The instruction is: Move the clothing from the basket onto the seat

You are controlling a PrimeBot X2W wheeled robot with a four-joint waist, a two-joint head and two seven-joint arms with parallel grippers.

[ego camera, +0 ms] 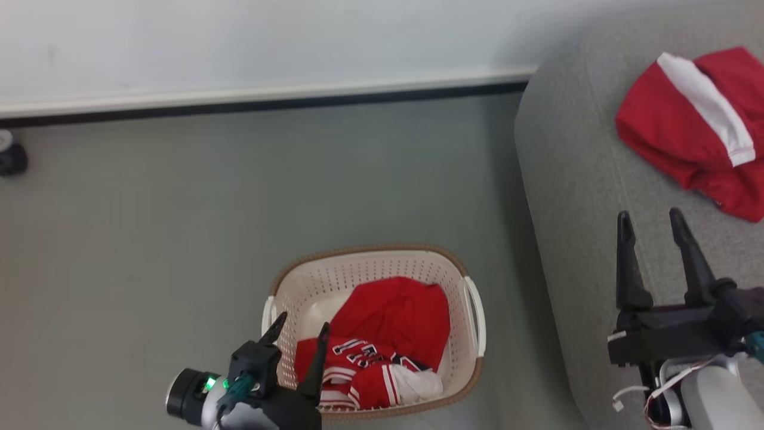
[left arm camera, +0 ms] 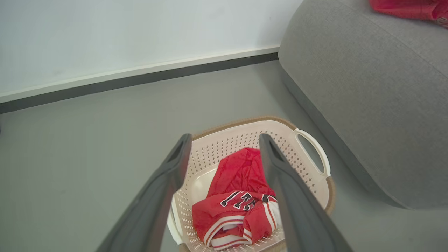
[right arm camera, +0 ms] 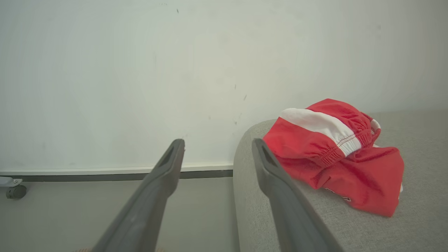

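A crumpled red jersey [ego camera: 382, 352] with dark lettering and white trim lies in the cream basket [ego camera: 358, 266] on the floor. My left gripper [ego camera: 301, 325] hovers open over the basket's left side, nothing between its fingers; in the left wrist view the left gripper [left arm camera: 224, 140] frames the jersey [left arm camera: 238, 196] in the basket [left arm camera: 315, 147]. Red shorts [ego camera: 698, 128] with a white stripe lie on the grey seat [ego camera: 573, 179]. My right gripper [ego camera: 650, 218] is open above the seat, short of the shorts. The right wrist view has the right gripper [right arm camera: 217, 145] beside the shorts [right arm camera: 336, 154] on the seat [right arm camera: 413, 217].
Grey floor [ego camera: 179, 227] stretches left of the basket up to a white wall with a dark baseboard [ego camera: 268, 101]. A small caster wheel [ego camera: 12, 158] sits at the far left by the wall. The seat's rounded edge [left arm camera: 315, 105] stands close to the basket's right handle.
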